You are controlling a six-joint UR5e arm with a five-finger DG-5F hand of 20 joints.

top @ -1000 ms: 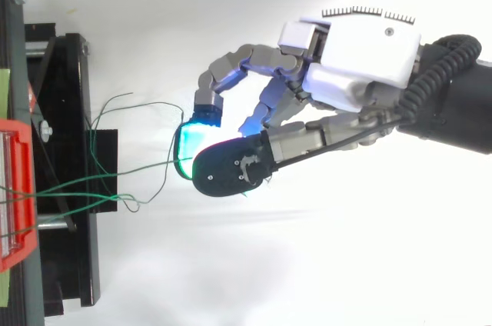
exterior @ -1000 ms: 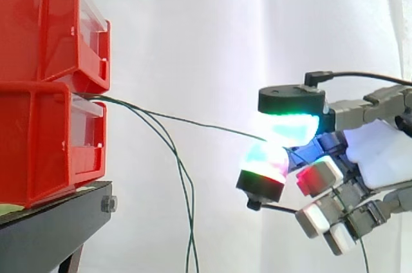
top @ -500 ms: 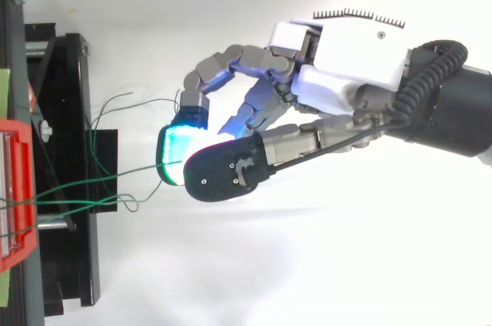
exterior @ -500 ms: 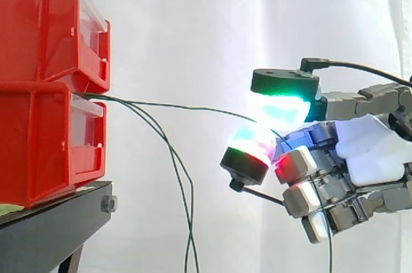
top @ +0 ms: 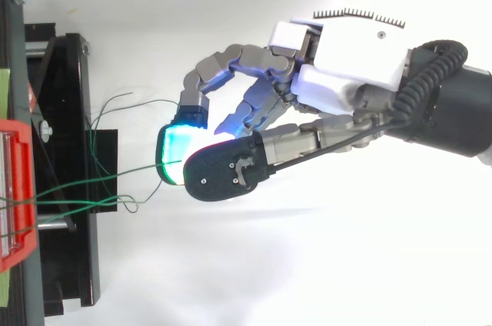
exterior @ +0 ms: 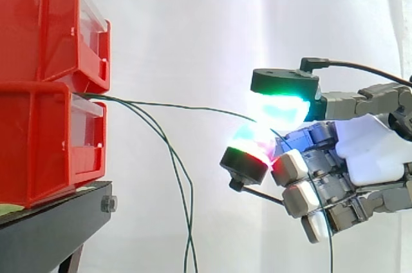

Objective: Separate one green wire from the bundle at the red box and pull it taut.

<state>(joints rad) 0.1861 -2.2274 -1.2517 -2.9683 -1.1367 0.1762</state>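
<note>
Two red bins (exterior: 38,138) are stacked at the left on a black stand (exterior: 58,228). Thin green wires come out between them. One green wire (exterior: 187,106) runs rightward, slightly bowed, into my hand (exterior: 373,150). It is pinched between the green-glowing thumb pad (exterior: 283,102) above and a glowing fingertip (exterior: 248,150) below. The other fingers are curled under the palm. From above, the same wire (top: 115,175) leads from the red box (top: 23,134) to the pinch, and my hand (top: 354,57) reaches in from the right.
The other green wires (top: 138,101) loop loosely off the stand (top: 69,111) and, in the side view, hang down past the bottom edge between the bins and the hand. A white curtain forms the background.
Over the last second the hand shifted left toward the bins and rose a little, still pinching the wire, which went from straight to slightly bowed. A red glow on one finger pad has faded.
</note>
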